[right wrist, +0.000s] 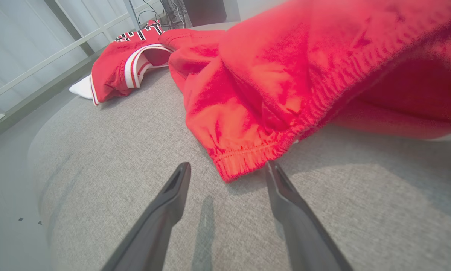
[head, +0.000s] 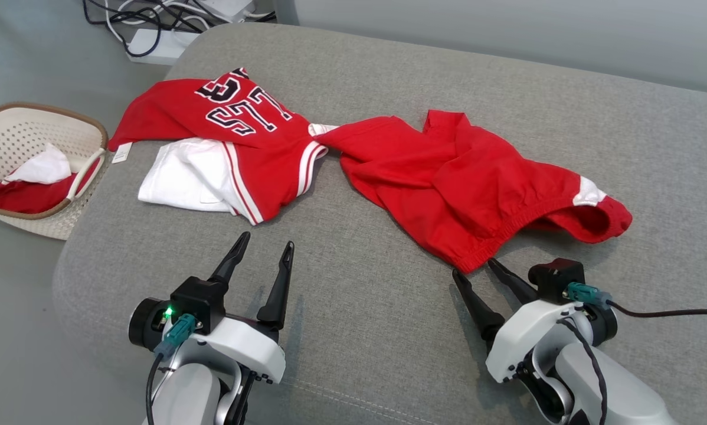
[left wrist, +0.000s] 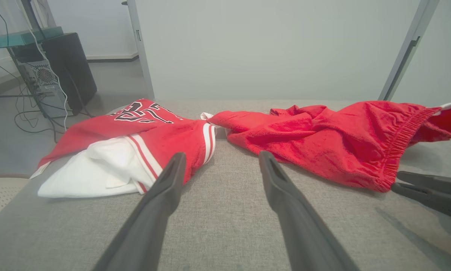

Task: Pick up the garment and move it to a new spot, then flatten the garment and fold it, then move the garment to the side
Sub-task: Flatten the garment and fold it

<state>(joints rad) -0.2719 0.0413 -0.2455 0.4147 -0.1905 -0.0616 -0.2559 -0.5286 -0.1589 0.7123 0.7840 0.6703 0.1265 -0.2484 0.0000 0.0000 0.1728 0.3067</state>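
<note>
**Head view.** A grey fabric-covered padded table carries a pair of red fleece shorts with an elastic waistband, crumpled towards 2 o'clock. Its far tip touches a red sports jersey with white stripes and black-and-white lettering, which lies at 11 o'clock over a white panel. The left tool is at 7 o'clock, fingers spread wide and holding nothing, on bare fabric near the jersey's hem. The right tool is at 5 o'clock, equally wide and empty, its tips just at the near corner of the waistband. A cream perforated plastic basket at 9 o'clock, off the table, holds white and red cloth.

**Left wrist view.** The left tool points to 12 o'clock with its fingers splayed and nothing between them. The jersey is at 10 o'clock and the shorts at 2 o'clock. The right tool comes in at 4 o'clock, beside the waistband.

**Right wrist view.** The right tool stands wide apart and grips nothing. The waistband corner of the shorts lies between its tips. The jersey is at 11 o'clock.
</note>
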